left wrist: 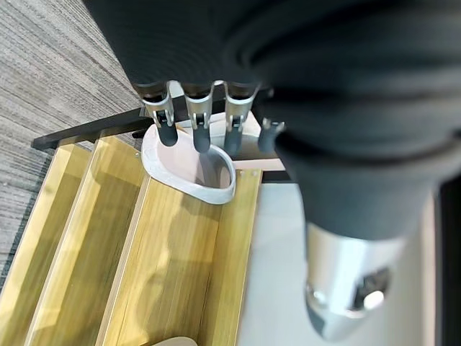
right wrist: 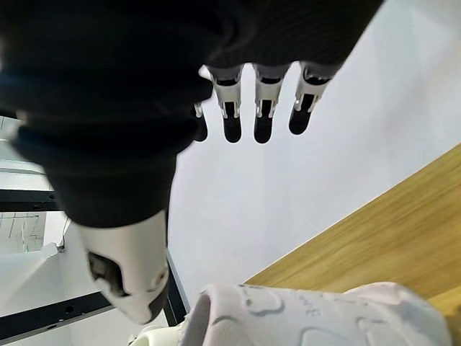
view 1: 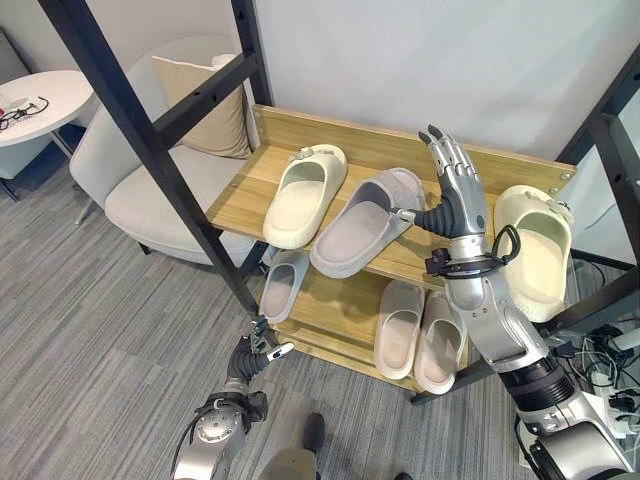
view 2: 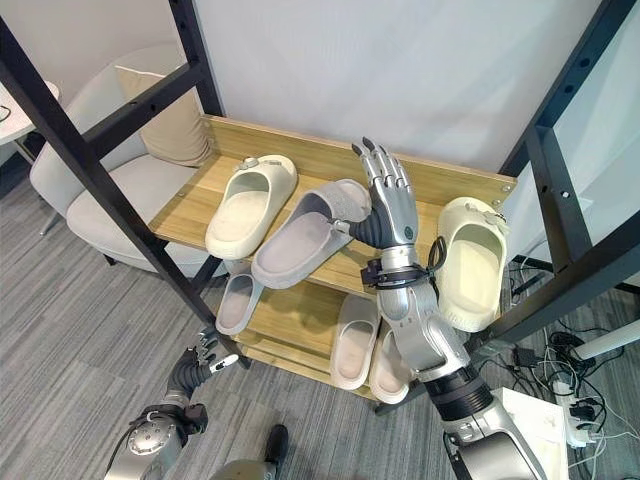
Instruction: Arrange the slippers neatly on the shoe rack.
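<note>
**Open right hand above the rack's top shelf**

The right hand stood over the shoe rack with fingers straight, holding nothing, just beside the grey slipper. A cream slipper lay left of it, another right. The left hand hung low, fingers relaxed, near the lower shelf's slipper.

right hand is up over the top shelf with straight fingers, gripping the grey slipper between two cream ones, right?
Not gripping. The right hand is raised over the top shelf with straight, open fingers, holding nothing, as the left eye view shows. The grey slipper does lie between the two cream slippers, beside the hand.
</note>
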